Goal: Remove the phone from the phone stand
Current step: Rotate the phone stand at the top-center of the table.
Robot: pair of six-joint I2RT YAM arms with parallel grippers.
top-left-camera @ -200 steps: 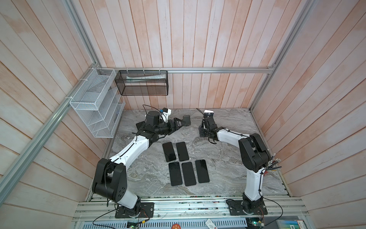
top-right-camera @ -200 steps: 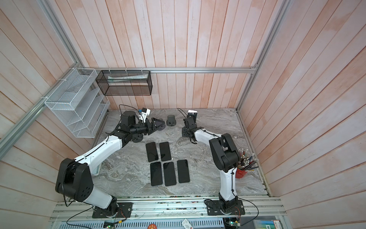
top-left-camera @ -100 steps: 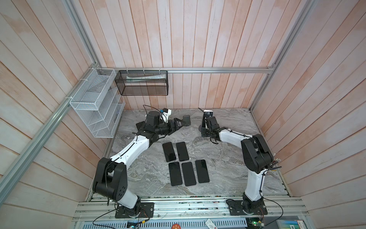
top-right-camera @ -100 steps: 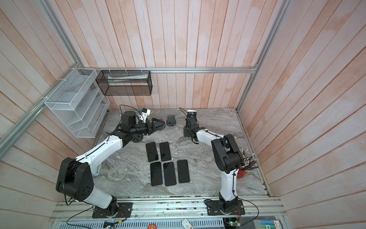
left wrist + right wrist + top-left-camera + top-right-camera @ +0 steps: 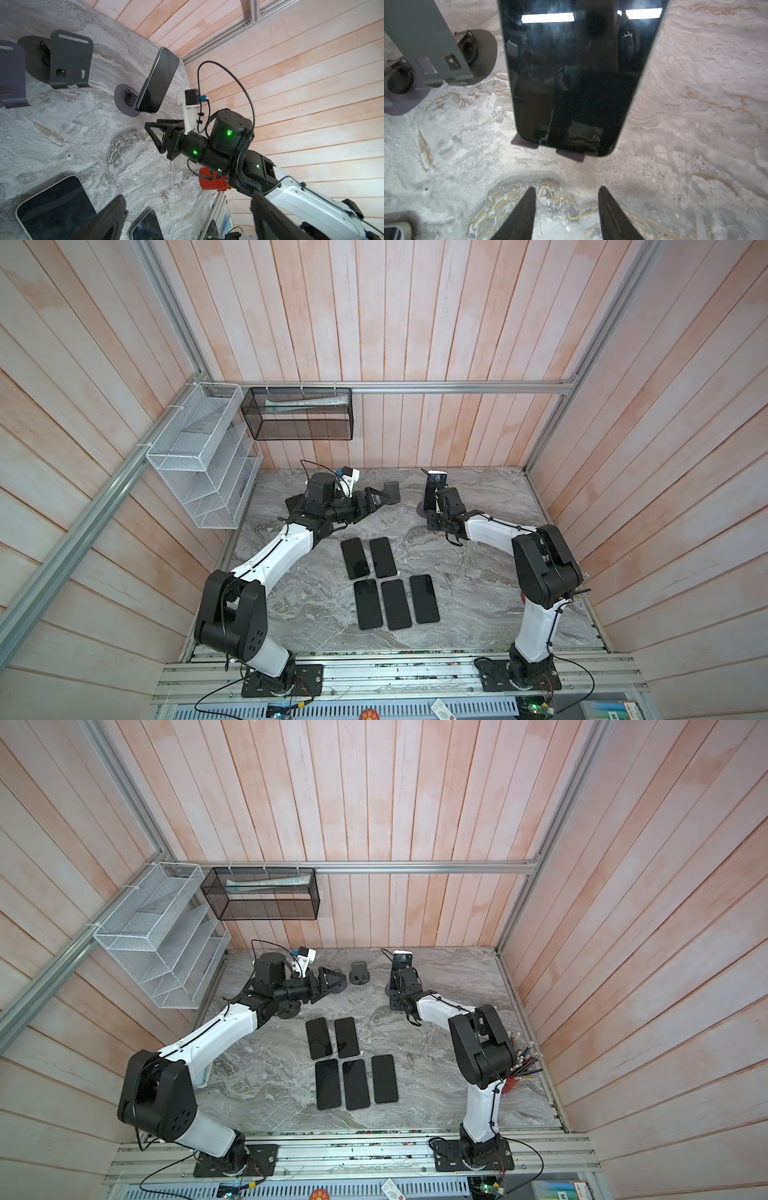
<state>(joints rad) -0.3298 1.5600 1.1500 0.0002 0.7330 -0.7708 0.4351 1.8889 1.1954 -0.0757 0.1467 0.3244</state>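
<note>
Two fingers of the right gripper [image 5: 566, 209] stand apart with nothing between them, just before the phone [image 5: 571, 79]. We see the phone leaning on its stand [image 5: 126, 99]. The left gripper [image 5: 380, 499] is wide open and empty.
</note>
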